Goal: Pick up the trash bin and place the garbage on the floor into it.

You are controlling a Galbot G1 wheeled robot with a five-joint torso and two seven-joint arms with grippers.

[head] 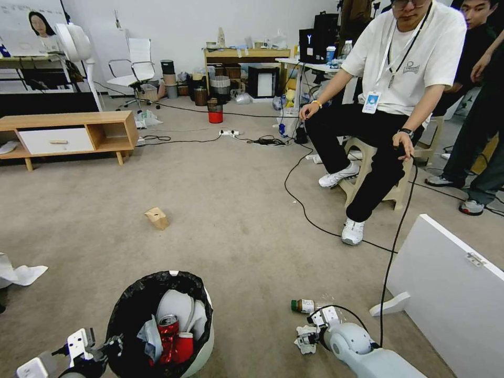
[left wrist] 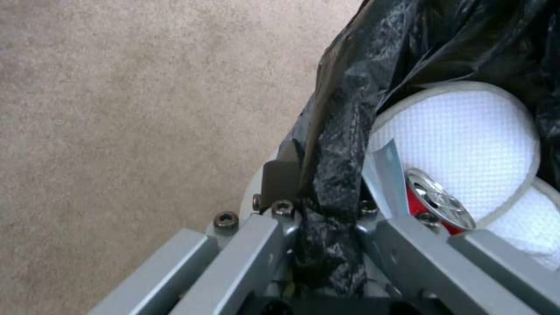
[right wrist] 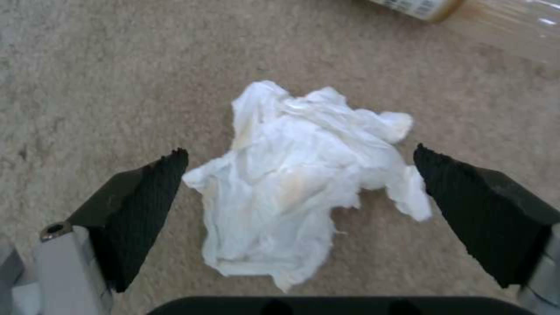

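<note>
The trash bin (head: 206, 344) is white with a black bag liner and stands close in front of me on the left. It holds a white curved lid piece (left wrist: 461, 140), a crushed red can (left wrist: 435, 201) and a red paper cup (head: 184, 346). My left gripper (head: 111, 347) (left wrist: 323, 210) is shut on the bin's bag-covered rim. My right gripper (head: 308, 338) (right wrist: 299, 151) hangs open low over the floor (head: 236, 210), one finger on each side of a white tissue wad (head: 303, 341) (right wrist: 303, 183). A clear bottle (head: 303, 305) (right wrist: 420, 6) lies just beyond the wad. A tan cardboard box (head: 156, 218) lies farther out, and more tissue (head: 21, 274) is at the far left.
A white panel (head: 451, 294) leans at the right. A black cable (head: 388, 262) runs from my right arm to a person seated on a stool (head: 367, 173). A low wooden cabinet (head: 68, 134) stands at the back left, and a red bucket (head: 215, 113) sits far back.
</note>
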